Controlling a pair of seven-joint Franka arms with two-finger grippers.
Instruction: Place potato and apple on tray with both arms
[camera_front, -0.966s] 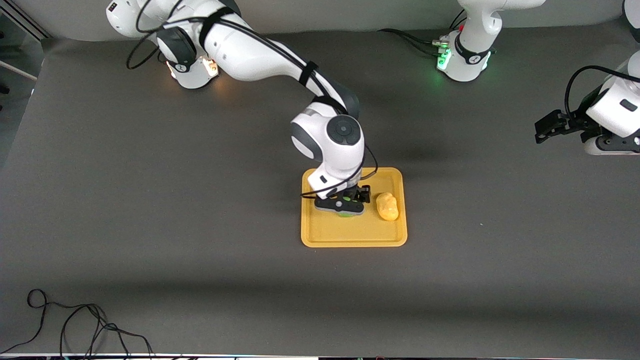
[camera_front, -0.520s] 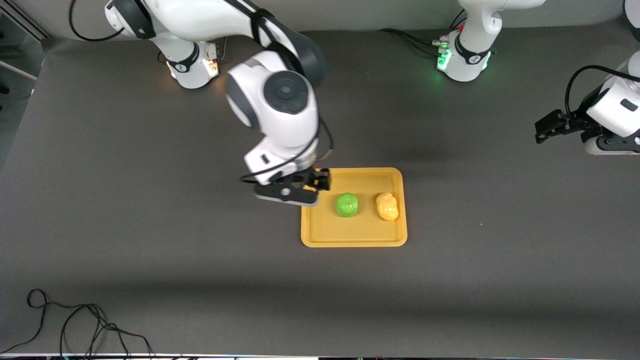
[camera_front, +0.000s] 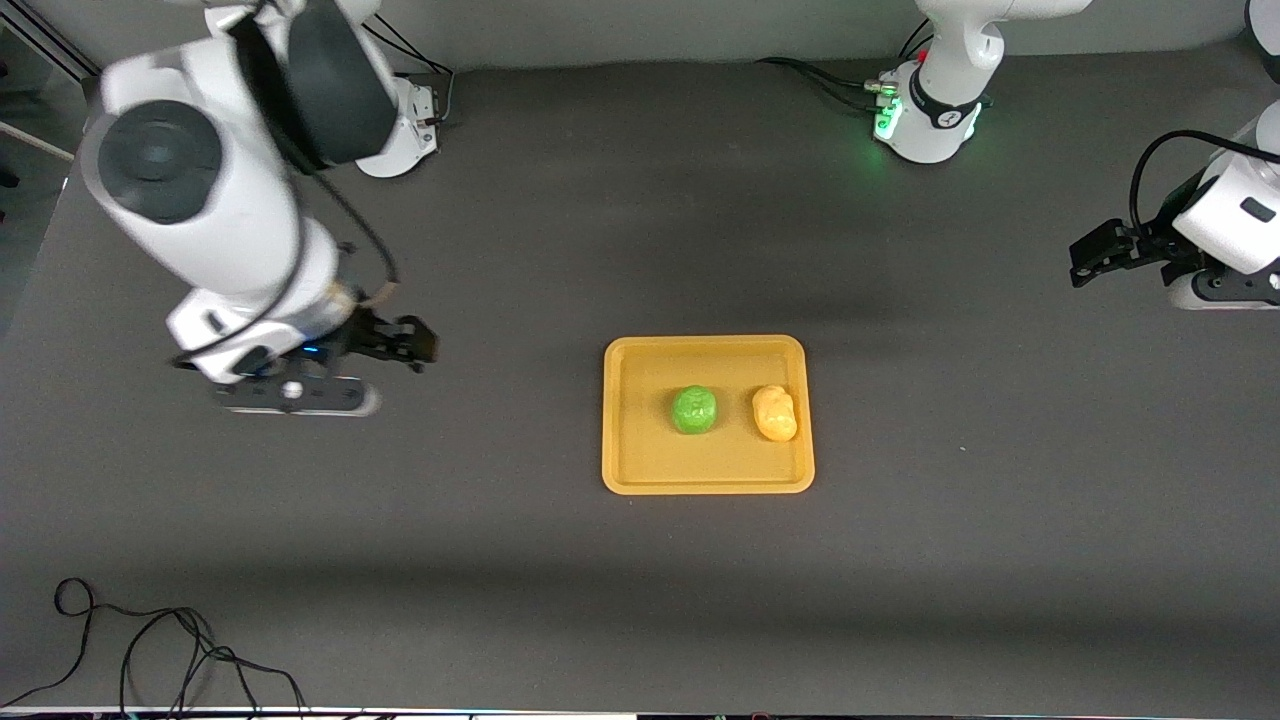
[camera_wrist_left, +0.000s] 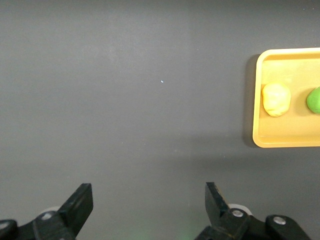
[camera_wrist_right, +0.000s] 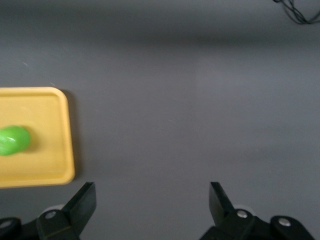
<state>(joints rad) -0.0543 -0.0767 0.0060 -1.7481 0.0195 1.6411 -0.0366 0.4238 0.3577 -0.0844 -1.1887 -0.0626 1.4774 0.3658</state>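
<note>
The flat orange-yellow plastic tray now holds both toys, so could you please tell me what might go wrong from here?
The round green toy apple sits loose on the flat orange-yellow plastic tray, whose rim is low; a knock might roll it off. The lumpy yellow-tan toy potato lies near the rim. The open right gripper and open left gripper are off the tray, so risk seems small.

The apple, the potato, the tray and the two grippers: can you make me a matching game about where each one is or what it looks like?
Things:
1. apple
2. potato
3. tray
4. right gripper
5. left gripper

Clues:
A. orange-yellow, holds both foods
B. open, over bare table at the right arm's end
C. green, on the tray, on the side toward the right arm
D. open, over the table at the left arm's end
E. yellow-tan, on the tray, on the side toward the left arm

Pairs: 1-C, 2-E, 3-A, 4-B, 5-D
</note>
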